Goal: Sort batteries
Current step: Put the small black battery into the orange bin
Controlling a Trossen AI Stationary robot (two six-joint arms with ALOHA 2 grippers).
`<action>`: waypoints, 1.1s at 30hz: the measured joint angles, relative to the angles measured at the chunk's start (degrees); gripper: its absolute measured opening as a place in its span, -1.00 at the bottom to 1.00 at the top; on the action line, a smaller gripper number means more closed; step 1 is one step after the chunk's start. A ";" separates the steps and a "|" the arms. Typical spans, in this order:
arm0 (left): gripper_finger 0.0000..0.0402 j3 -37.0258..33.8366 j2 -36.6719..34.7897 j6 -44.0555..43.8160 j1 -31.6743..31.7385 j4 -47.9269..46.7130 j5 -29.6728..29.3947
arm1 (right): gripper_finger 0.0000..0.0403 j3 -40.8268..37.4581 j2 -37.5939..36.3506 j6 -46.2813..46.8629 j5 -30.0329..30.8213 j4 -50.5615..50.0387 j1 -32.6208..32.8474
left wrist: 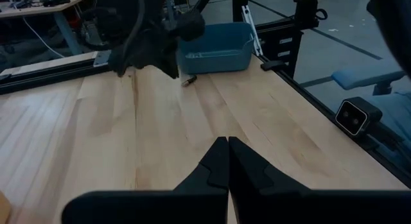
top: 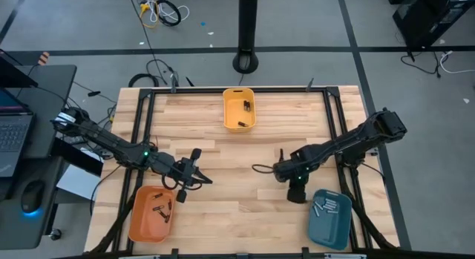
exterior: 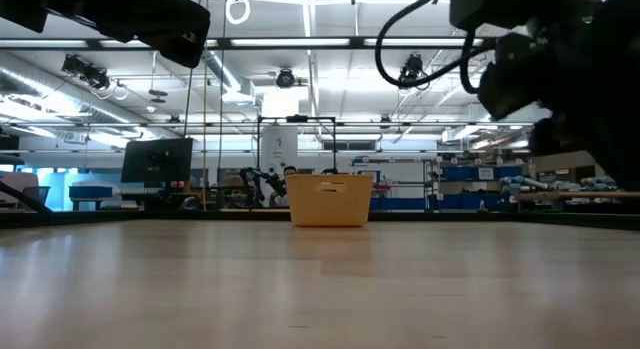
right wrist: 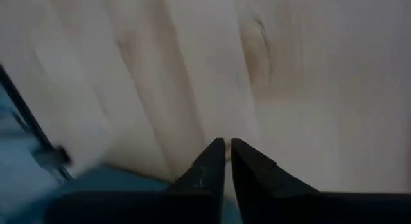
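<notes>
Step in hand: sorting nearly done, judged from one loose battery (left wrist: 189, 82), a small dark cylinder lying on the table (top: 237, 151) just beside the blue bin (top: 331, 218).

Right gripper (top: 297, 194): poised over that spot, fingers nearly together with a thin gap, nothing pinched.

Left gripper (left wrist: 228, 147): waits near the orange bin (top: 151, 214), fingers pressed together, empty.

Other batteries: in the blue, orange and yellow bin (top: 239, 109).

Next move: probably descend, spread, pinch the cylinder.

Materials: pale planked wood; smooth plastic bins.
</notes>
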 joint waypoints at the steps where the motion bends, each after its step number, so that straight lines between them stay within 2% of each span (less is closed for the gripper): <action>1: -0.97 0.00 0.00 0.00 0.00 -0.02 0.00 | -0.79 -0.49 0.00 4.35 -0.20 0.77 0.60; 6: -0.97 0.00 0.00 -0.02 0.00 -0.25 0.02 | -0.56 -2.57 0.02 16.41 0.95 1.47 4.49; 13: -0.97 0.00 0.00 -0.04 -0.02 -0.29 0.04 | -0.31 -2.74 0.06 23.35 7.88 4.67 8.32; 27: -0.97 0.00 0.00 -0.09 -0.02 -0.37 0.09 | -0.28 -2.74 0.22 35.16 15.87 7.06 14.46; 33: -0.97 0.00 0.00 -0.22 -0.02 -0.31 0.11 | -0.24 -2.74 1.56 37.89 16.81 9.06 15.07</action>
